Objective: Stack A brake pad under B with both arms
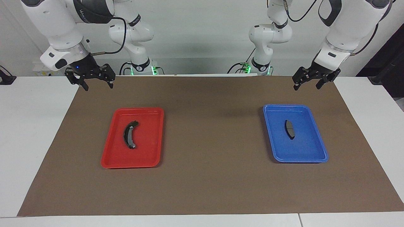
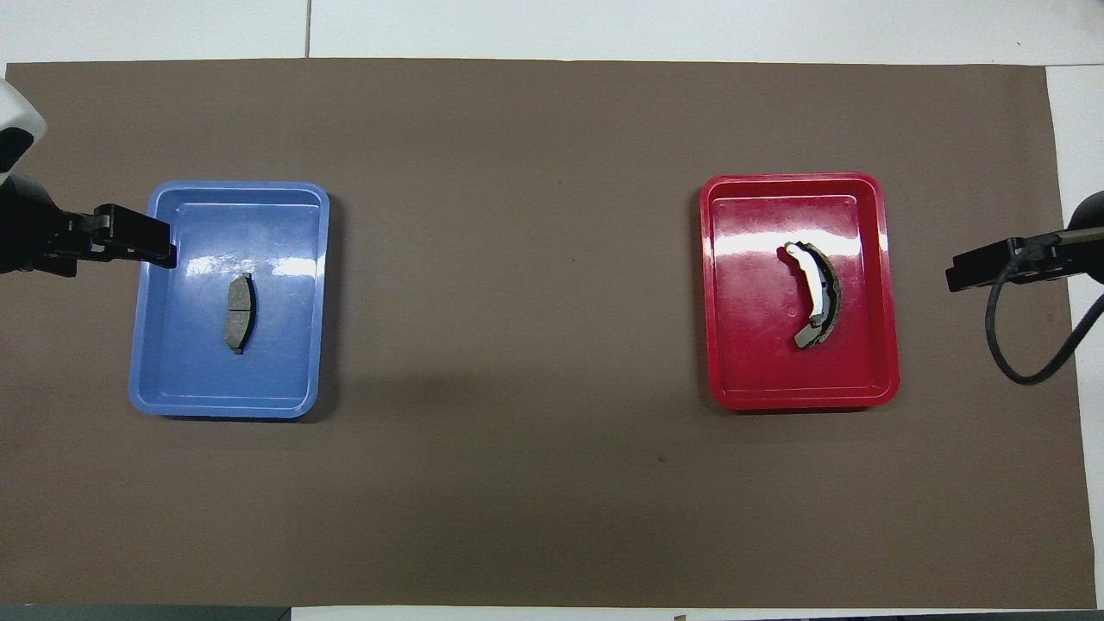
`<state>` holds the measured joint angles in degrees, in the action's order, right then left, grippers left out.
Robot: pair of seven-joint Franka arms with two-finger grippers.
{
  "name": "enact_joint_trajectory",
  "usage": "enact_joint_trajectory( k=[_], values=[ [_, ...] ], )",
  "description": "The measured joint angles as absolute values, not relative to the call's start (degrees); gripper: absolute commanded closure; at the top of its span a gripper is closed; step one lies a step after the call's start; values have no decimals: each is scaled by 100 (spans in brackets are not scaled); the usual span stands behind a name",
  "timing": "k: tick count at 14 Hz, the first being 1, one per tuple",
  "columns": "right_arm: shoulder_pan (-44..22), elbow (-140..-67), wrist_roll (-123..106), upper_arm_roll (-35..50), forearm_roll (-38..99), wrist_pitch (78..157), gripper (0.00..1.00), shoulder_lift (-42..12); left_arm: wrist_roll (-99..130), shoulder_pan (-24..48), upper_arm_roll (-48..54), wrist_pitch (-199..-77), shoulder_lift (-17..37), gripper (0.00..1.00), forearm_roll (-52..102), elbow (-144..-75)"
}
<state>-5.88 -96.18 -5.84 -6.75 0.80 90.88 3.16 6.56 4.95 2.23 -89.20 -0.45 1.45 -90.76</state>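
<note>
Short dark grey brake pad A (image 1: 289, 129): lying in blue plastic tray (image 1: 312, 138)
Long crescent pad B (image 1: 130, 135): in red tray (image 1: 151, 148)
Left gripper (image 1: 312, 82): jaws apart, holding nothing, up over the brown mat (image 1: 208, 132)
Right gripper (image 1: 96, 82): same deal

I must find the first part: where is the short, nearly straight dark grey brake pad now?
The short dark grey brake pad lies inside the blue plastic tray, near its middle, toward the left arm's end of the table.

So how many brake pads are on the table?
2: short straight dark grey pad in the blue plastic tray; long crescent-curved dark grey pad in the red plastic tray. None appear hidden.
</note>
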Motion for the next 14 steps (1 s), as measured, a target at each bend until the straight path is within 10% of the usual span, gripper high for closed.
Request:
enact_joint_trajectory(
  k=[14],
  values=[
    [-600, -9624, -584, -662, 77, 9085, 1, 316, 159, 489, -35, -8944, -15, 0, 141, -9334]
  ],
)
